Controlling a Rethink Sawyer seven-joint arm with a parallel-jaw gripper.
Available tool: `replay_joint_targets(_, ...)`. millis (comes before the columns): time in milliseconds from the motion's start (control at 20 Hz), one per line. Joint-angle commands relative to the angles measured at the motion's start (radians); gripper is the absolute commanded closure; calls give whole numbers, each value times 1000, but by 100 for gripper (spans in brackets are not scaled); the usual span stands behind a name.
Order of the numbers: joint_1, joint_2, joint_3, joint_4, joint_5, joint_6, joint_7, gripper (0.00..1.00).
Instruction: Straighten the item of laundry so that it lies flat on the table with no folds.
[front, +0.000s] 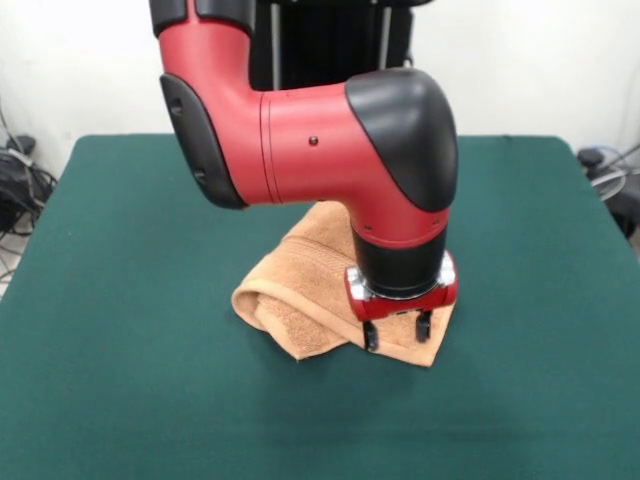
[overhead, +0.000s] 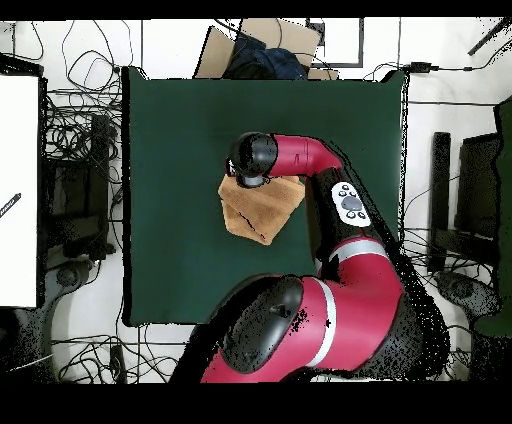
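Observation:
The item of laundry (front: 300, 300) is a peach-orange terry towel lying bunched and folded over itself near the middle of the green table (front: 120, 300). A rolled fold runs along its front left side. My gripper (front: 397, 333) hangs straight down over the towel's front right corner, open, with its two dark fingertips (front: 371, 337) just above or touching the cloth. Seen from overhead, the towel (overhead: 258, 208) shows as a crumpled, roughly diamond shape on the table (overhead: 170, 150). There the arm's black wrist covers the towel's upper left part and hides the gripper.
The red arm reaches over the table from the robot's side and hides the towel's far part in the front view. Cables and equipment (overhead: 70, 190) lie on the floor around the table. A cardboard box (overhead: 250, 45) stands beyond the far edge.

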Motion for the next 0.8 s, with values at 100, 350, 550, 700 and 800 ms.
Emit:
replay_joint_targets(100, -8, 6, 71, 151, -16, -149, 27, 0)
replay_joint_targets(350, 10, -175, 42, 263, 29, -68, 92, 0)
replay_joint_targets(550, -4, -213, 57, 288, 52, -33, 68, 0)
replay_joint_targets(700, -12, -248, 62, 309, 65, -16, 52, 0)
replay_joint_targets(800, -26, -249, 67, 334, 92, -20, 71, 0)
